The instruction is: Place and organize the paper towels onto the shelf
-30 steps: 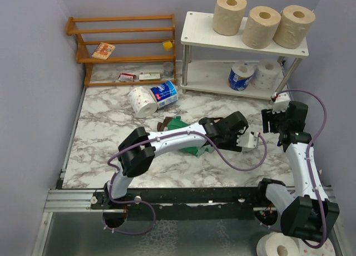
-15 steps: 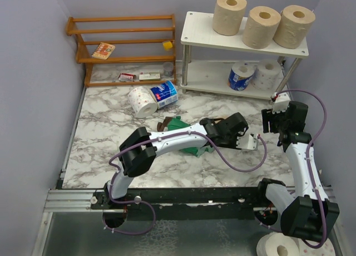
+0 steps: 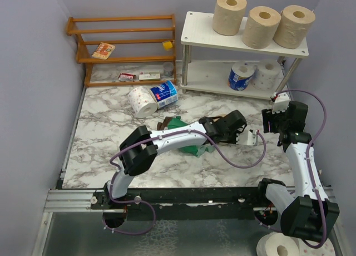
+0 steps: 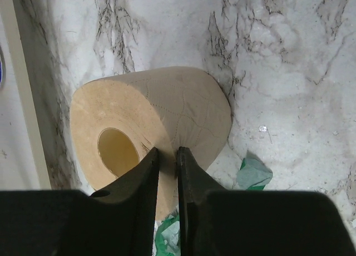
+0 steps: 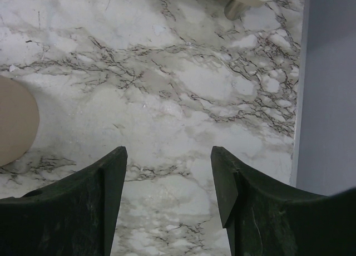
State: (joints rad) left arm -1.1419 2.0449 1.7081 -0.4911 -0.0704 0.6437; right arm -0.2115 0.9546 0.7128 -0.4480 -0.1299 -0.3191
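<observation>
A tan paper towel roll [image 4: 167,117] lies on its side on the marble, its hollow core facing my left wrist camera. My left gripper [image 4: 167,151] is shut on the roll's wall, one finger at the core side and one on the outer wrap. In the top view the left gripper [image 3: 246,136] hides that roll. Its edge shows at the left of the right wrist view [image 5: 14,122]. My right gripper [image 5: 169,156] hangs open over bare marble near the right wall. The white shelf [image 3: 203,30] carries three tan rolls [image 3: 261,26] on top; a blue-wrapped roll [image 3: 241,75] and a white one [image 3: 267,72] sit below.
A white roll [image 3: 142,101] and a blue-wrapped roll [image 3: 164,94] lie on the marble by the wooden rack [image 3: 122,30]. A green snack bag [image 3: 183,128] lies under my left arm. More rolls [image 3: 281,246] sit off the table at bottom right.
My left gripper's jaws have closed from wide apart onto the tan roll's wall. The right arm has hardly moved.
</observation>
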